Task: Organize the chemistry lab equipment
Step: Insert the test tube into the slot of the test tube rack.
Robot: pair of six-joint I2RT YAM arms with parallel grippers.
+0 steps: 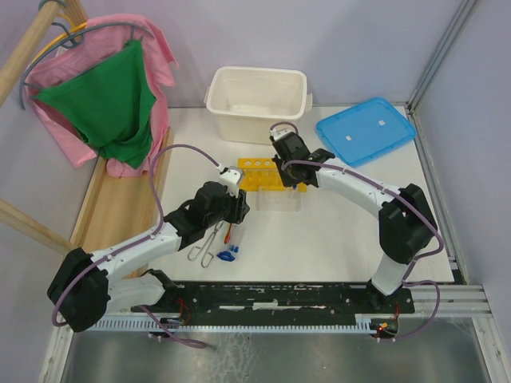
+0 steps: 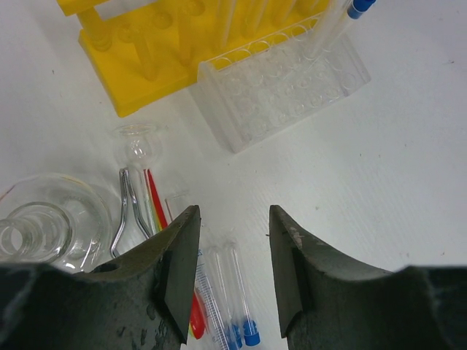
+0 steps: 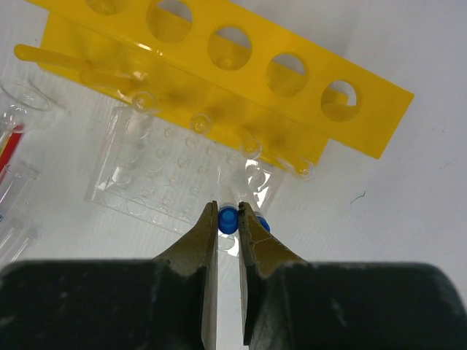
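Right hand [image 3: 228,211] pinches a slim clear blue-capped tube [image 3: 228,221] near the perforated yellow plastic rack [image 3: 372,120]. Left hand [image 2: 233,215] part-open, holding nothing.

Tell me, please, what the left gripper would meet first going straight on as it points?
Likely the clear plastic rack; the left gripper has its jaws open towards it, though depth is unclear.

White table [image 1: 335,231]: yellow rack [image 1: 259,171], tubes [image 1: 231,251], tongs [image 1: 206,243]
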